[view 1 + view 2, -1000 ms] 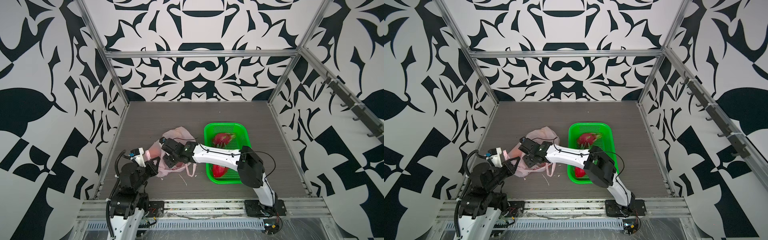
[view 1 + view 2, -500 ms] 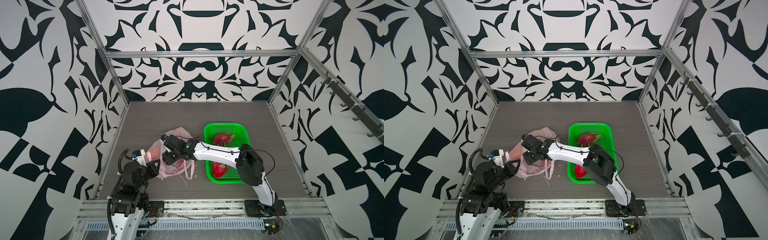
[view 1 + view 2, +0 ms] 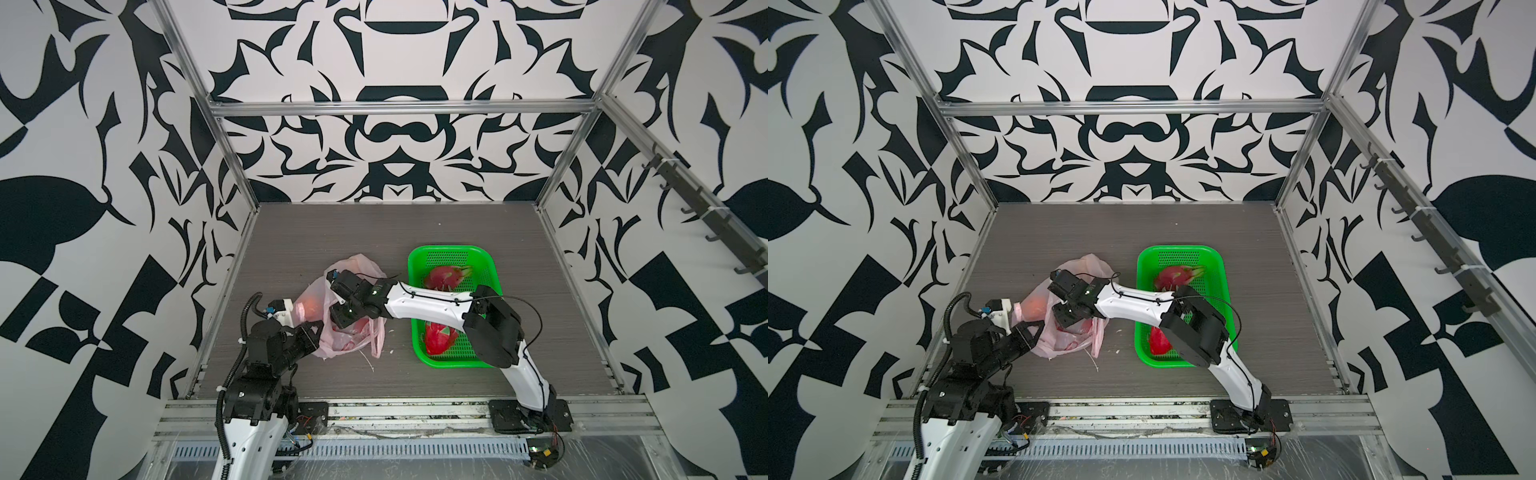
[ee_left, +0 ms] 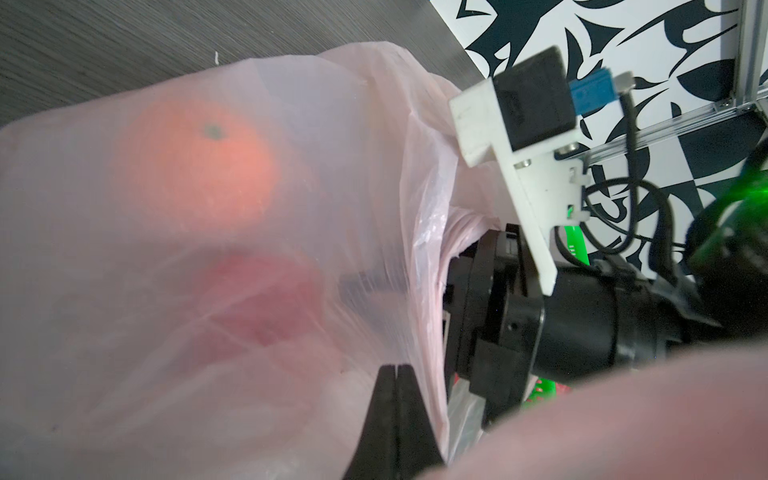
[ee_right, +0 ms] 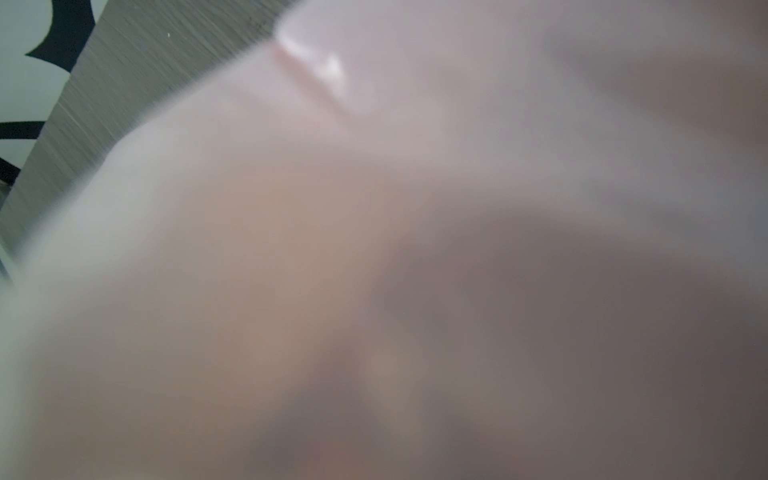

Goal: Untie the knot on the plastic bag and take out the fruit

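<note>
The pink plastic bag [image 3: 357, 266] lies left of centre in both top views, its mouth pulled open. My left gripper [image 4: 397, 370] is shut, pinching the bag's film at its near left edge [image 3: 318, 332]. An orange [image 4: 203, 166] and a red-pink fruit [image 4: 266, 299] show through the film. My right gripper [image 3: 347, 318] reaches into the bag's mouth from the right. Its fingers are hidden by plastic, and pink film blurs most of the right wrist view. The knot is not in view. One loop handle hangs loose at the bag's near side.
A green perforated basket [image 3: 449, 249] stands right of the bag and holds two magenta dragon fruits [image 3: 446, 276] [image 3: 436, 338]. The right arm's elbow [image 3: 494, 328] hangs over the basket's near half. Metal frame posts and patterned walls close in the table.
The left arm has shifted a little while keeping its pinch on the bag. The right gripper has stayed in the bag's mouth and barely moved.
</note>
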Robot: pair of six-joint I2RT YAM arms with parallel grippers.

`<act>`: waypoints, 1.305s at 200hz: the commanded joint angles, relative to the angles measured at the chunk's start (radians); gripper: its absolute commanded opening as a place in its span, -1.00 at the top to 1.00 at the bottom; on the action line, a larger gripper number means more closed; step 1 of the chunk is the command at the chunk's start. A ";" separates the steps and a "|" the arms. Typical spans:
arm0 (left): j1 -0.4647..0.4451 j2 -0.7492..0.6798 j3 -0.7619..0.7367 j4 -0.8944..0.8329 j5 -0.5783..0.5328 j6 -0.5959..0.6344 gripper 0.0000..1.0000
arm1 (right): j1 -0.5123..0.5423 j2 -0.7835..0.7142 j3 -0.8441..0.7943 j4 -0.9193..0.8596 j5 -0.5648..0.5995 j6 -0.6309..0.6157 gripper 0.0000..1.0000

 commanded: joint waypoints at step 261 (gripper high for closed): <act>-0.004 0.144 0.041 0.010 -0.107 0.000 1.00 | 0.035 -0.229 -0.148 -0.090 0.041 -0.065 -0.08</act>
